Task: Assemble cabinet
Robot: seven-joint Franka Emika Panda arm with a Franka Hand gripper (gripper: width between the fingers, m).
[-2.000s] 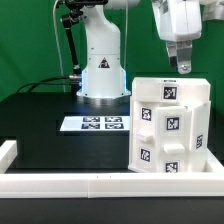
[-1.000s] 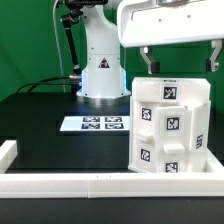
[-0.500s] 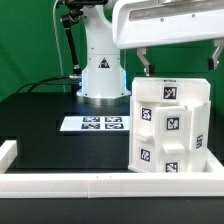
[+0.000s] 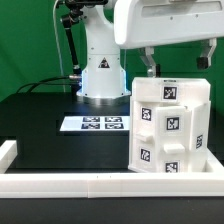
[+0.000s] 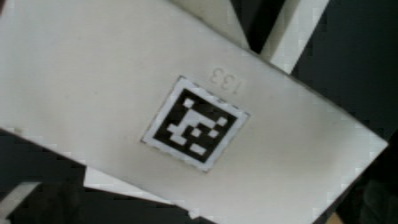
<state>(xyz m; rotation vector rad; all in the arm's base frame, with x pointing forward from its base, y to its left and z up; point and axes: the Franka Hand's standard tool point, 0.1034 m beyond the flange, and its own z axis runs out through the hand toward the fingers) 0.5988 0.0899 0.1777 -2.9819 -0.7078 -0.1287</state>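
Observation:
The cabinet (image 4: 170,125) is a big white box shell standing at the exterior view's right, with several tagged drawer blocks (image 4: 166,123) set in its front. My gripper (image 4: 180,60) hangs just above its top, open wide. One finger (image 4: 148,62) is over the shell's left top edge and the other is over its right top edge, neither touching. In the wrist view the shell's white top (image 5: 107,80) fills the picture, with a square marker tag (image 5: 196,122) in the middle. My fingers do not show there.
The marker board (image 4: 98,124) lies flat on the black table left of the cabinet. The robot base (image 4: 100,75) stands behind it. A long low white border rail (image 4: 100,184) runs along the front, with a short end (image 4: 8,152) at the left.
Two seconds ago the hand stood narrow above the cabinet's right side. It has turned broadside, with its fingers spread across the cabinet's width. In the last second it has barely shifted.

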